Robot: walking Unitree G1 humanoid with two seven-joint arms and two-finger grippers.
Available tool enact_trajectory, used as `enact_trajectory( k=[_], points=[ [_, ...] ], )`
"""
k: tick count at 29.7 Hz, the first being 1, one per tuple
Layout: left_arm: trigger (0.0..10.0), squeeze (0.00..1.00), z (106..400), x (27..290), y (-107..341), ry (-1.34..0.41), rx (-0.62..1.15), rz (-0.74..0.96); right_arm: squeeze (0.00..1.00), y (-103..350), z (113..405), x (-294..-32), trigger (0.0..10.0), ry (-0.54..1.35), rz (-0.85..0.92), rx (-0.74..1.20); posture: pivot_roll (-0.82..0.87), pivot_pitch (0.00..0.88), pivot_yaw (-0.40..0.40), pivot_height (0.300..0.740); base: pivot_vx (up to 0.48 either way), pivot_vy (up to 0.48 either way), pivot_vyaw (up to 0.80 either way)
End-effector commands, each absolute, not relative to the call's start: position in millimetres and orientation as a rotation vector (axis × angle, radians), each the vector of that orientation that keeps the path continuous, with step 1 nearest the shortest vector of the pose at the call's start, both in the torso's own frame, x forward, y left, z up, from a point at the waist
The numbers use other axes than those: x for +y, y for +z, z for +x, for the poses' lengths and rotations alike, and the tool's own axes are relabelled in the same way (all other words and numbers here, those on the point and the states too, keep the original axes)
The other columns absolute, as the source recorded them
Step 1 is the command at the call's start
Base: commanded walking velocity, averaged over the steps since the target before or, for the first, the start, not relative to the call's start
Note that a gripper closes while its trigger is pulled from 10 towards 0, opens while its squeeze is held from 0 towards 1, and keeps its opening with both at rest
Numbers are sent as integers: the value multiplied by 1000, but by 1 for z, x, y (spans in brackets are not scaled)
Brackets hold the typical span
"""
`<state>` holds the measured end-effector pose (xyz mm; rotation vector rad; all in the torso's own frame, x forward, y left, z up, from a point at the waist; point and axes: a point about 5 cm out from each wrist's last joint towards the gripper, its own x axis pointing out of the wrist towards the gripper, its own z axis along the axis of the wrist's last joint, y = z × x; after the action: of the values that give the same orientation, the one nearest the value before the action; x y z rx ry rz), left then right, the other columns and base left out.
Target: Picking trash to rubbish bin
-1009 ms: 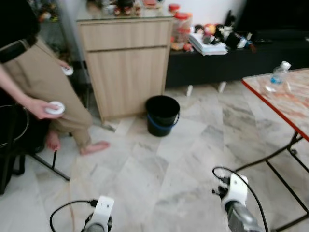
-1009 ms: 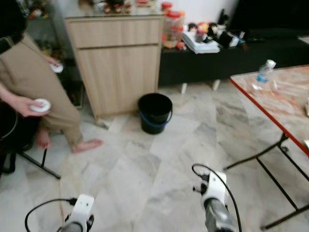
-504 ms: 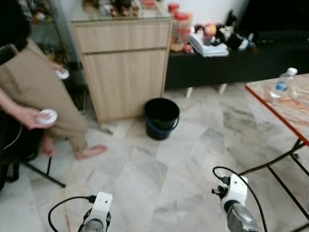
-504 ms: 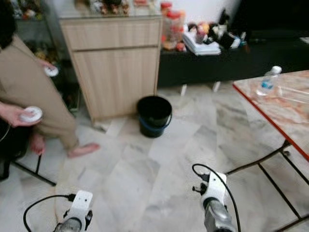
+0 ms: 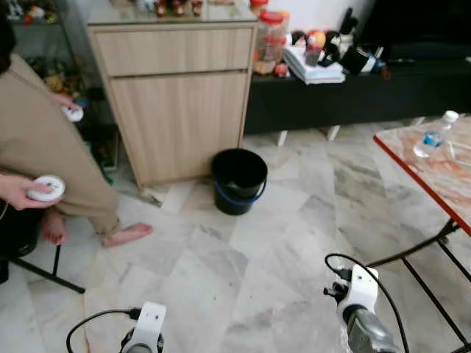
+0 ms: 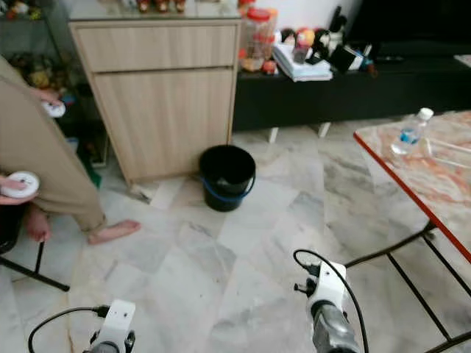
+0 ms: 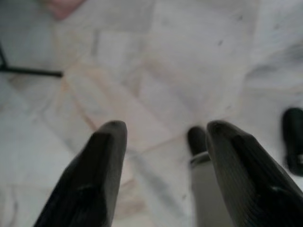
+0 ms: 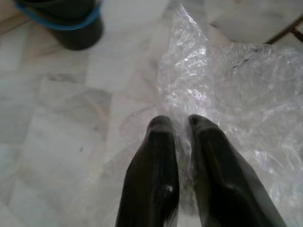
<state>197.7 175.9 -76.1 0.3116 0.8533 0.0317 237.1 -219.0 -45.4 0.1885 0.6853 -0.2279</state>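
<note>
A sheet of clear plastic wrap (image 8: 222, 118) is held by the right claw (image 8: 182, 124), whose two fingers are pressed nearly together on it; the wrap hangs low at the robot's right side. The left claw (image 7: 163, 135) is spread wide and nothing is held in it, with mostly marble floor (image 5: 280, 220) seen below.

Compared with a second ago, the whole scene has shifted: the black bin (image 5: 239, 180) beside the wooden cabinet (image 5: 180, 95) is now seen more to the centre, and the counter (image 5: 434, 165) with the bottle (image 5: 433, 134) more to the edge. It is judged that the robot was driven forward toward the bin. The trash is thus already secured, and the approach remains.
</note>
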Motion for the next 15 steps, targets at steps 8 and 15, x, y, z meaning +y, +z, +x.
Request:
enact_trajectory(
  k=[8,15],
  points=[
    [10000,0,191,169,-80,29,877,283,0,-44,237,-225,10000,-207,139,684,11,125,-122,740,352,0,191],
    [10000,0,190,167,-81,23,880,285,0,-45,236,-225,10000,-215,159,691,13,116,-126,740,351,0,396]
  ],
)
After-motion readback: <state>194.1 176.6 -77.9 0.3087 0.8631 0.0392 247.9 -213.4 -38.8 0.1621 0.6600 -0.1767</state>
